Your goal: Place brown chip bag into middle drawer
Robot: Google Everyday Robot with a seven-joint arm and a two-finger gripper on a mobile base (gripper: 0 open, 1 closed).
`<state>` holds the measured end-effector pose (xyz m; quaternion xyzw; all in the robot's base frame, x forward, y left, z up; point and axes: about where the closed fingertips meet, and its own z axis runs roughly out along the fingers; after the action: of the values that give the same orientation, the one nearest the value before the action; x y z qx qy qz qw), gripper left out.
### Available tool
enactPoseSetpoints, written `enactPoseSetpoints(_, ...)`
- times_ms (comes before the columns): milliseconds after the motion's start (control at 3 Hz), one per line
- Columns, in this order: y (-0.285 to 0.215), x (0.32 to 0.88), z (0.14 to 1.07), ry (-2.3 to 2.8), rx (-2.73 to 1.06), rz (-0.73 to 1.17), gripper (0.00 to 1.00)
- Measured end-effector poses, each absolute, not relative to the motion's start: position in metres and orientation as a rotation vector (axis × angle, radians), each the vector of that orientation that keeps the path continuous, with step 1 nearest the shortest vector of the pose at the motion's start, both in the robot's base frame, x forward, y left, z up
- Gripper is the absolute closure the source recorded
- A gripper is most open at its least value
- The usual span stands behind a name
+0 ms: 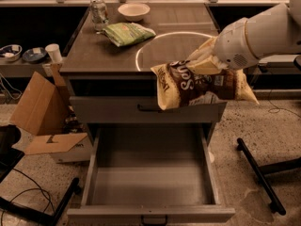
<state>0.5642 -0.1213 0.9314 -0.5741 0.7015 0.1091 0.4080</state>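
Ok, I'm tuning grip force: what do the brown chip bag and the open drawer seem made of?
The brown chip bag, in the claw above the middle drawer: likely thin glossy film, crinkled. The drawer: probably matte grey painted metal, flat thin walls.

Your hand (203, 62), gripping the bag (197, 86), hangs above the bench (94, 55) at its front right edge. Below, the drawer (150, 182) stands pulled out, floor bare between its side walls. The bag overlaps the closed front (108, 109) above it.
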Motion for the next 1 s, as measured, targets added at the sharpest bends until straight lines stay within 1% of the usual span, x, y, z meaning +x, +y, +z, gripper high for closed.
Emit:
enactPoseSetpoints(333, -0.114, 0.543, 0.901, 1.800, -1.428, 0.332, 1.00)
enactPoseSetpoints(667, -0.118, 0.511, 0.847, 1.868, -1.365, 0.373, 1.00)
enactPoseSetpoints(1000, -0.118, 0.495, 0.778, 1.942, -1.381, 0.366, 1.00)
